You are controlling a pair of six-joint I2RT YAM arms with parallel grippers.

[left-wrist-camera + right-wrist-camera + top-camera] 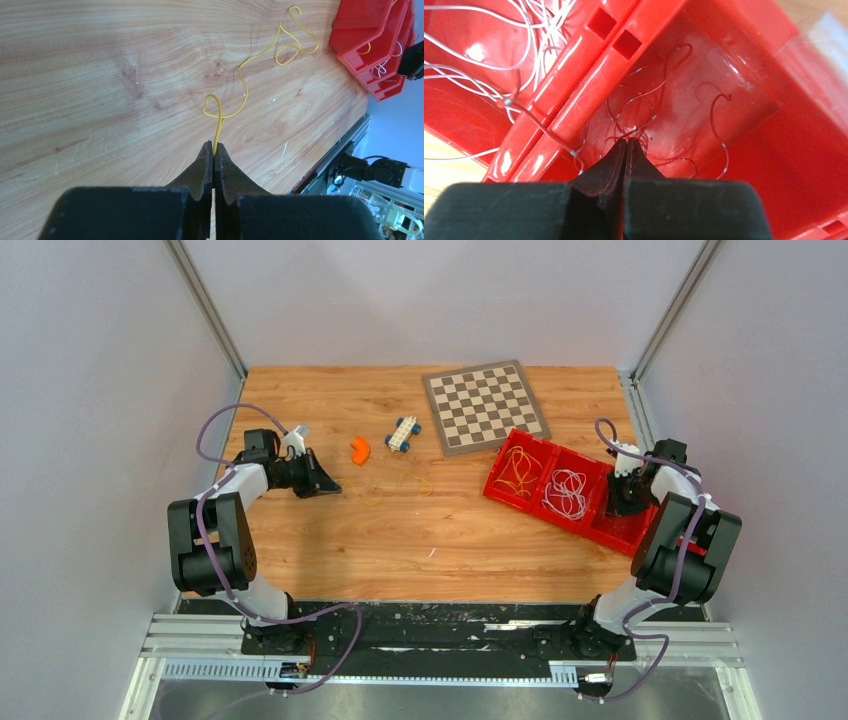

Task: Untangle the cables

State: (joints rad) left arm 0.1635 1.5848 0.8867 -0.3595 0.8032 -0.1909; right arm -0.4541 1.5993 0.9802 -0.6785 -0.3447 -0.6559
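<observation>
My left gripper (pixel 327 485) is on the left side of the table, shut on one end of a thin yellow wire (pixel 385 490) that trails right across the wood. In the left wrist view the wire (pixel 241 75) runs from the closed fingertips (pixel 214 146) in loops toward the red bin (pixel 372 35). The red bin (pixel 500 488) has four compartments, including ones holding yellow-orange wires (pixel 517 475), white wires (pixel 566 493), and red wires (pixel 664 85). My right gripper (pixel 626 502) is down in the red-wire compartment. Its tips (pixel 626 141) are shut with red wires bunched at them. White wires (pixel 484 65) fill the neighbouring compartment.
A chessboard (pixel 486 406) lies at the back centre. A small toy car (pixel 403 432) and an orange curved piece (pixel 360 449) sit just beyond the yellow wire. Grey walls close in both sides. The metal rail runs along the near edge.
</observation>
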